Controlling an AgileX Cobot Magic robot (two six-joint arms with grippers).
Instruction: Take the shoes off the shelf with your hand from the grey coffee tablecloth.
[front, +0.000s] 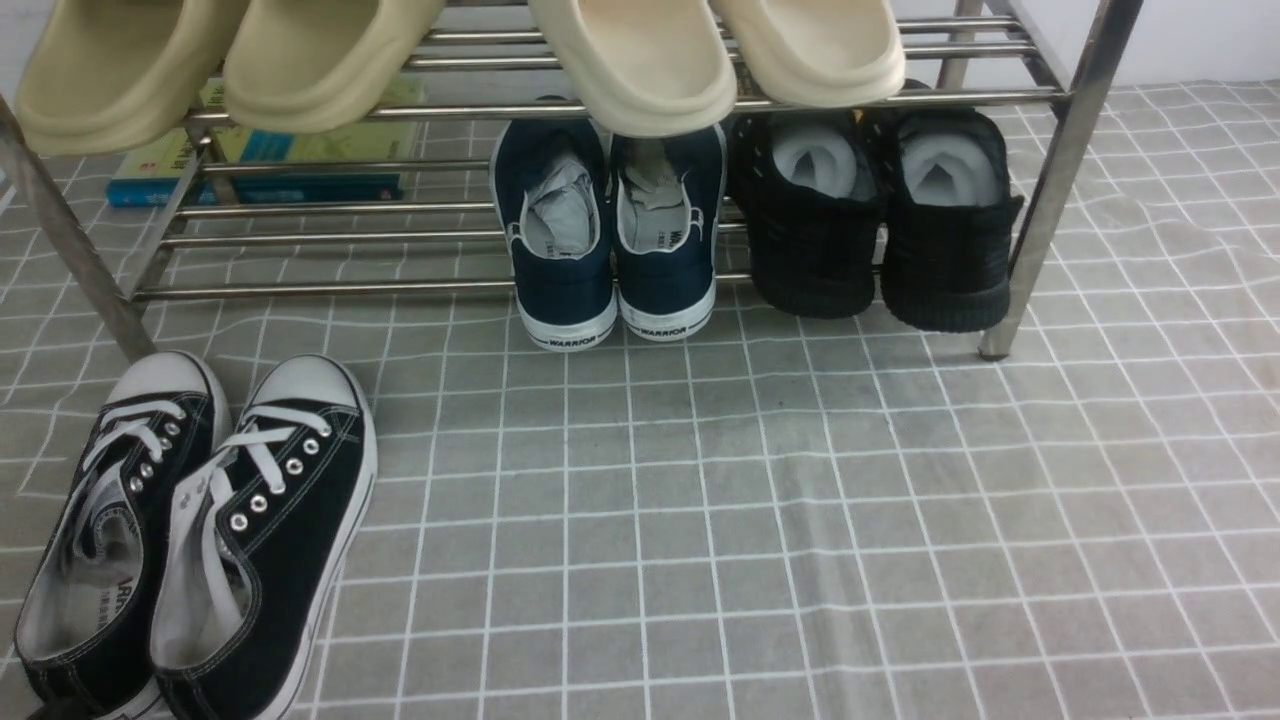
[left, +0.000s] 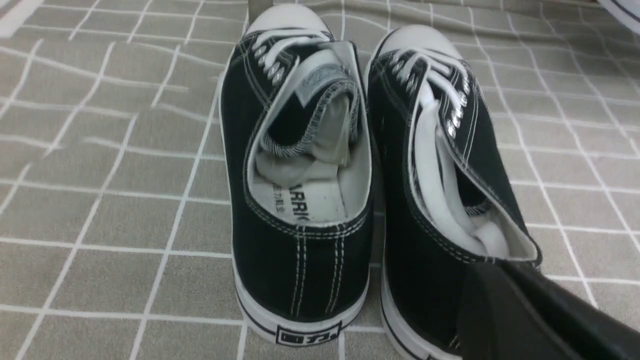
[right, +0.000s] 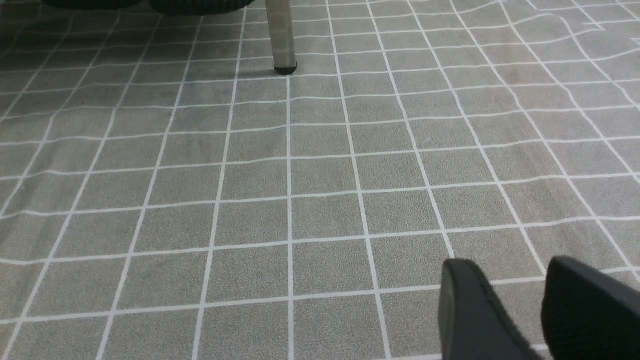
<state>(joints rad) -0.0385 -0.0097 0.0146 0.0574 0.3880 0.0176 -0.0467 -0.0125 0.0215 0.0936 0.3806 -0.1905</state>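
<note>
The pair of black canvas shoes (front: 200, 520) with white laces lies on the grey checked tablecloth (front: 800, 520) at the front left, in front of the shelf (front: 330, 288) and off it, toes towards it. In the left wrist view I see both from behind, the left shoe (left: 300, 250) and the right shoe (left: 430, 240). My left gripper (left: 505, 267) sits at the right shoe's heel collar, its black fingers together on the stretched rim. My right gripper (right: 510, 265) hovers low over bare cloth, fingers slightly apart and empty.
On the shelf's lower tier stand navy WARRIOR shoes (front: 610, 270) and all-black knit shoes (front: 880, 250). Beige slippers (front: 630, 60) overhang the top tier. Books (front: 260, 170) lie behind the shelf at the left. A shelf leg (right: 281, 35) stands ahead of my right gripper.
</note>
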